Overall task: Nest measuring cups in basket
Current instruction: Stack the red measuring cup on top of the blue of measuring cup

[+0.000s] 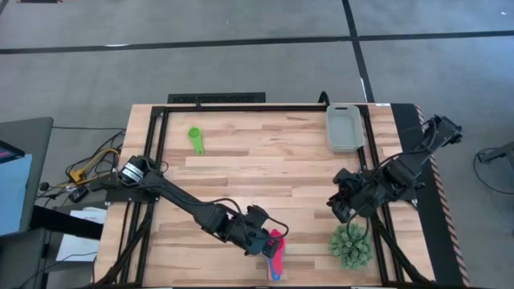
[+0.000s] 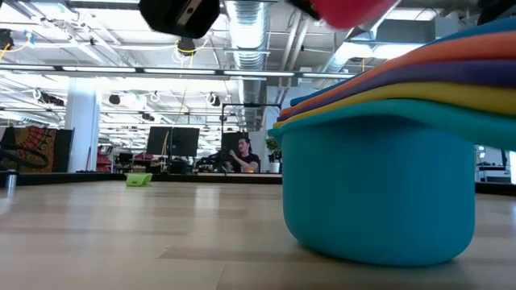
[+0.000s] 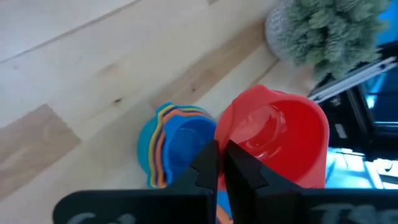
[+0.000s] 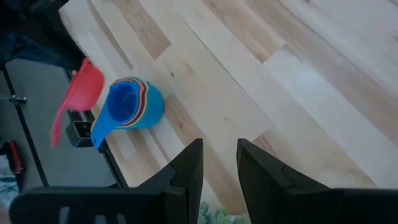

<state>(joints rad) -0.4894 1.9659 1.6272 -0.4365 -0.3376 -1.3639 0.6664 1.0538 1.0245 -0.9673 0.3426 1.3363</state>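
Observation:
My left gripper [image 1: 269, 239] hangs over the table's near edge, shut on the pink-red cup [image 3: 280, 137]. The cup is held in the air just beside the nested stack [image 3: 174, 146]. That stack rests upright on its light blue bottom cup [image 2: 379, 185], with a blue cup innermost. The green cup [image 1: 196, 139] lies alone at the far left. The pale grey basket [image 1: 345, 127] stands at the far right with nothing in it. My right gripper [image 1: 341, 205] waits open above the table's right side, between the basket and the plant. My left gripper [image 3: 222, 155] pinches the pink-red cup at its rim [image 3: 219, 132], on the side toward the stack; one finger looks to be inside the bowl and one outside. The fingers come from above, slanting down. The cup is lifted clear and tilted, its handle [image 4: 58, 127] pointing down.
A spiky green ball plant in a speckled pot [image 1: 350, 245] stands at the near right, close to the stack. Black frame rails [image 1: 241, 106] run along the table's edges. A person [image 2: 242, 157] sits far behind the table. Bare wood lies across the middle.

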